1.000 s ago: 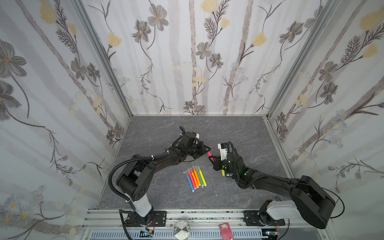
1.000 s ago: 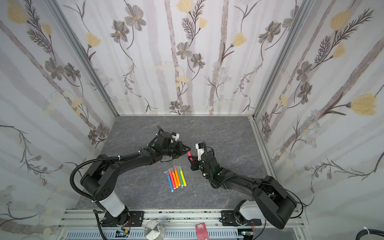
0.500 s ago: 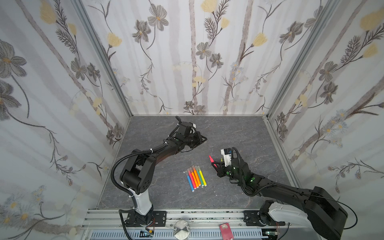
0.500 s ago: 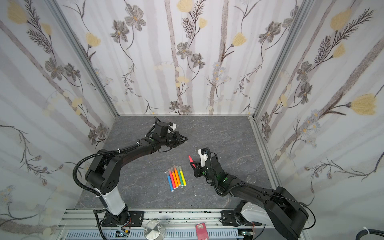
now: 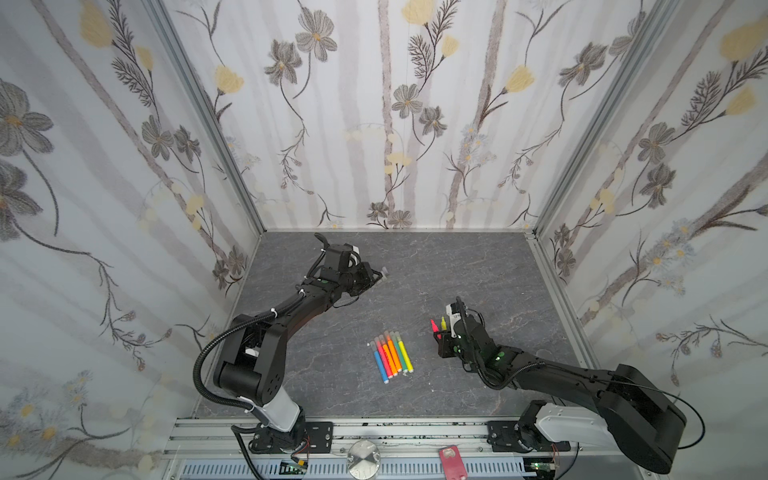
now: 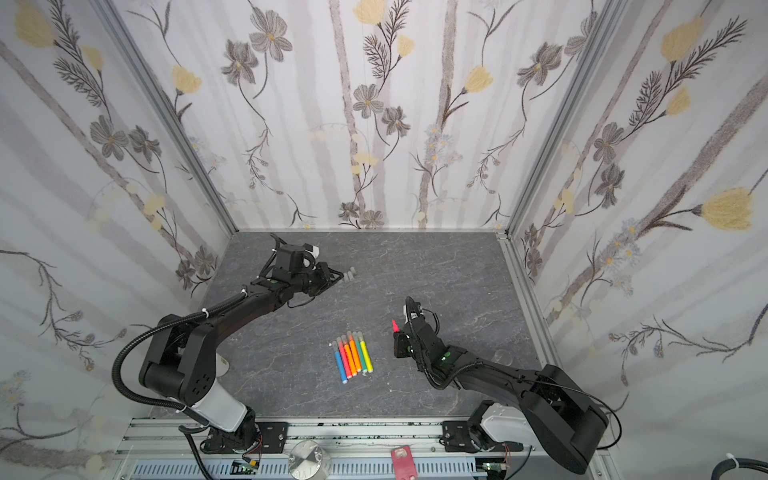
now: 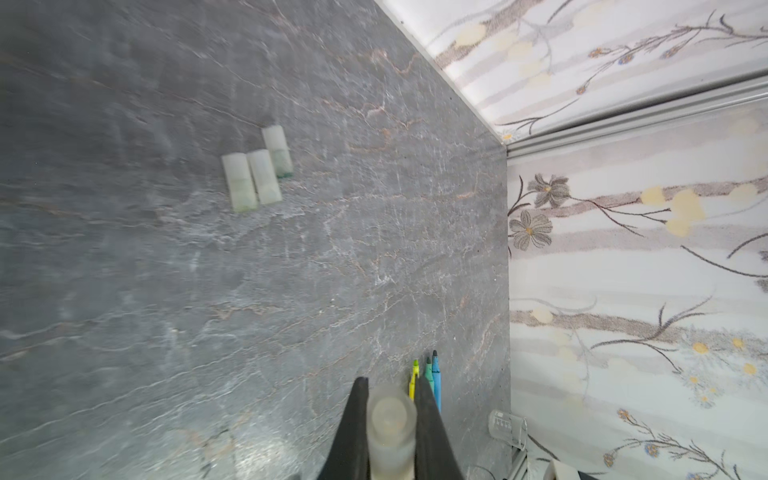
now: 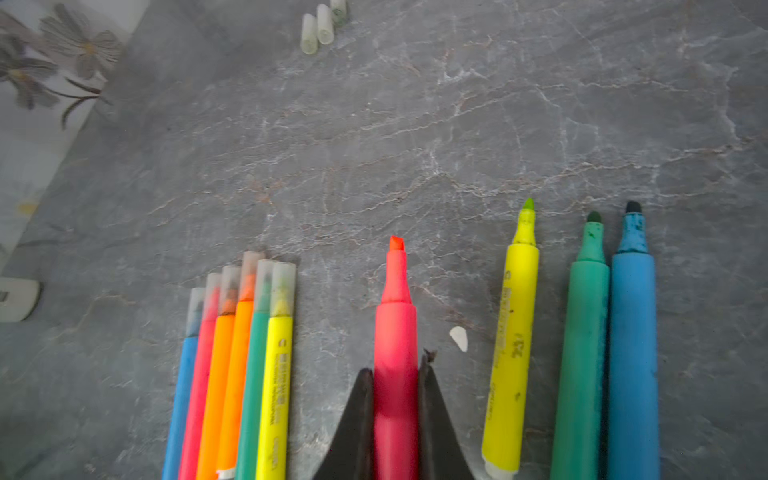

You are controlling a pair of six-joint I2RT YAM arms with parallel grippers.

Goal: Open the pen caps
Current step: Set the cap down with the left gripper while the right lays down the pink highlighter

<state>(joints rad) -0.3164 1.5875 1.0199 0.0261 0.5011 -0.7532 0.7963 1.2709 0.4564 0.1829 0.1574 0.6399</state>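
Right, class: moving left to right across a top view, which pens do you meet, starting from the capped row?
Capped blue pen → capped pink pen → two capped orange pens → capped green pen → capped yellow pen → uncapped pink pen in the right gripper → uncapped yellow pen.

A dark grey table (image 5: 415, 266) with pale marble veins fills the floor of the cell. Walls with flowered wallpaper (image 5: 374, 124), grey and yellow blossoms on white, close it at 9, 12 and 3 o'clock, and metal corner posts (image 5: 208, 120) join them. At 6 o'clock an aluminium rail (image 5: 415, 432) runs along the table edge. In front of it sits a round silver knob (image 5: 364, 457), and toward 5 o'clock a small red object (image 5: 452, 460). A small clear beaker (image 6: 503, 356) stands at about 4 o'clock, near the wall. A tiny white chip (image 8: 459, 337) lies on the table.
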